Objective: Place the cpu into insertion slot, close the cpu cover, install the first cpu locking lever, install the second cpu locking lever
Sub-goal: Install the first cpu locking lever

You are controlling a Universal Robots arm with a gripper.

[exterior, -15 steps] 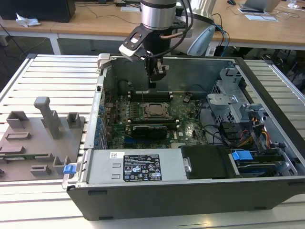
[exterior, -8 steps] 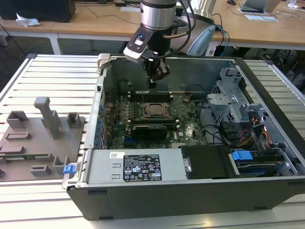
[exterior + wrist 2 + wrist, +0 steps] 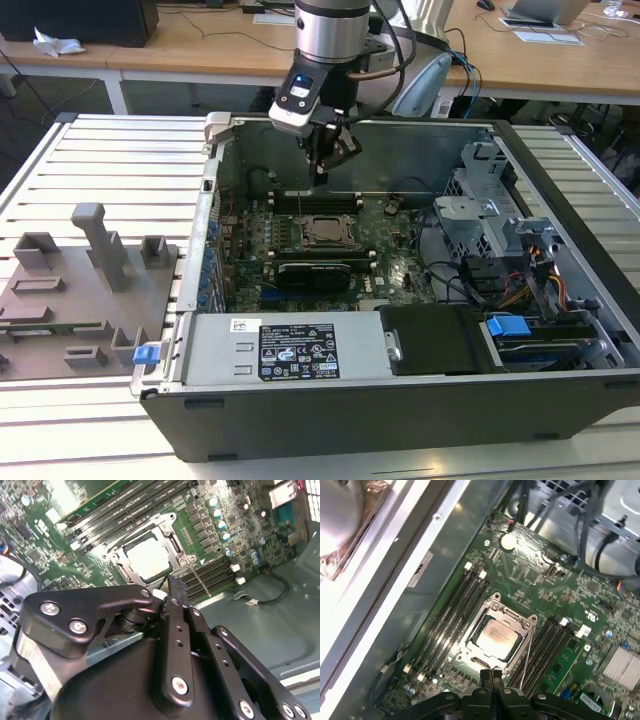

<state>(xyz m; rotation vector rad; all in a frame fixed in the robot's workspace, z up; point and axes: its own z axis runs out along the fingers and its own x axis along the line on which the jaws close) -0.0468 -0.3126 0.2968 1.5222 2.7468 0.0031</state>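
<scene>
The gripper (image 3: 325, 160), fingers (image 3: 486, 676) pinched together, is hanging upper-centre in the exterior view; the cpu (image 3: 496, 634) is lying flat under the cpu cover (image 3: 512, 615).

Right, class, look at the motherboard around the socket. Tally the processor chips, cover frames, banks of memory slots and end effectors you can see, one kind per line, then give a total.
cpu: 1
cpu cover: 1
banks of memory slots: 2
end effector: 1
Total: 5
</scene>
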